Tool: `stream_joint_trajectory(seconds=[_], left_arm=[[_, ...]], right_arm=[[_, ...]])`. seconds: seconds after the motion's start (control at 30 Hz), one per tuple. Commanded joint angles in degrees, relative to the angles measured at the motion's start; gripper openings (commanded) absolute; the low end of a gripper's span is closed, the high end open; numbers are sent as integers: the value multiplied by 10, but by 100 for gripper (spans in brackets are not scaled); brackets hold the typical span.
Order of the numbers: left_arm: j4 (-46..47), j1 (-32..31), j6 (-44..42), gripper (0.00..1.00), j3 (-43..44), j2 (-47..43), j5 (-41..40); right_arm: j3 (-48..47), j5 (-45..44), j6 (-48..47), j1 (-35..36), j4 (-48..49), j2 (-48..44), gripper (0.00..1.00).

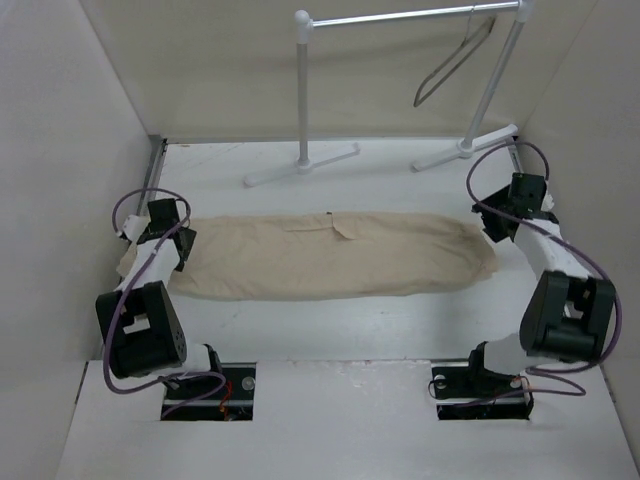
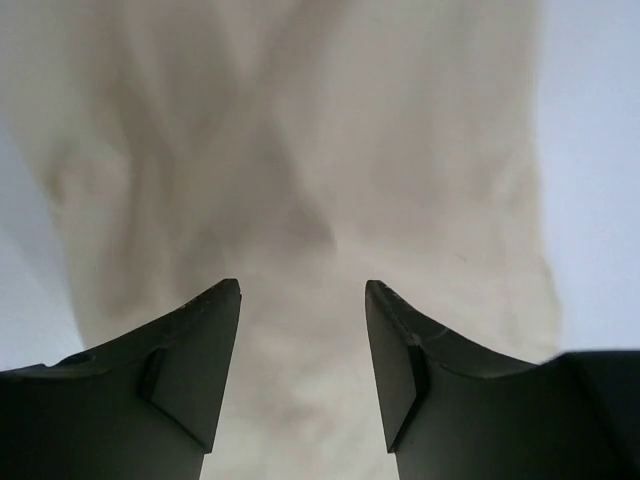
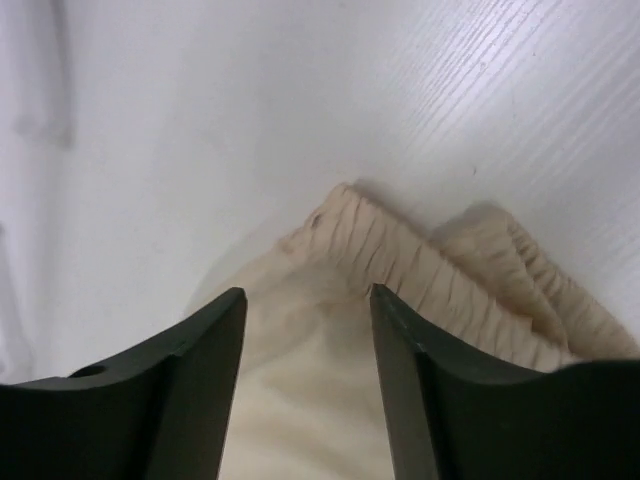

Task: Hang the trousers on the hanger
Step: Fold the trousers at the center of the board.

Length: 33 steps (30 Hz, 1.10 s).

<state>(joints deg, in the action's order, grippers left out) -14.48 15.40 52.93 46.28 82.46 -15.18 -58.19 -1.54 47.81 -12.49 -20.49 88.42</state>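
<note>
From above I count one pair of trousers (image 1: 320, 255) lying flat along the desk (image 1: 330, 320) between my two tools. The left tool (image 1: 168, 245) is over one end and the right tool (image 1: 497, 222) at the other. One hanger (image 1: 455, 60) hangs on the white rack (image 1: 400, 15), well beyond the right tool, with bare desk between. On the left wrist view the jaws are spread wide, with cloth beneath and nothing gripped. On the right wrist view the jaws are likewise released, the trousers' gathered edge lies at the tips, and there is bare desk past it.

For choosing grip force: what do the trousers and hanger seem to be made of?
Trousers: soft matte beige cloth, maybe cotton; it wrinkles, and the waistband is gathered. Hanger: thin dark wire, probably metal; its finish is too small to judge.
</note>
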Motion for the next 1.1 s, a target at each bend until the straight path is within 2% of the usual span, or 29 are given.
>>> stream_joint_trajectory(seconds=[0.0,0.2,0.33,0.43,0.53,0.73,0.87,0.97,1.07], left_arm=[[-2,-46,17,51,10,-66,-2],[-13,-107,16,51,21,-105,1],[-10,-182,17,51,30,-112,-3],[-4,-236,19,51,40,-100,-4],[4,-271,21,51,44,-92,-5],[6,-287,18,51,18,-108,1],[2,-284,18,51,-6,-124,2],[-3,-282,17,51,-9,-135,2],[-12,-277,10,51,-8,-148,-2]], right_arm=[[49,-15,3,-6,1,-131,65],[226,-18,47,-71,-35,-291,74],[278,-32,39,-104,-63,-369,79],[280,-23,16,-102,-59,-346,82],[277,28,7,-94,-2,-291,83],[274,53,25,-92,92,-200,80],[264,59,47,-92,120,-143,68],[252,63,66,-93,142,-113,42],[237,81,81,-96,158,-106,22]])
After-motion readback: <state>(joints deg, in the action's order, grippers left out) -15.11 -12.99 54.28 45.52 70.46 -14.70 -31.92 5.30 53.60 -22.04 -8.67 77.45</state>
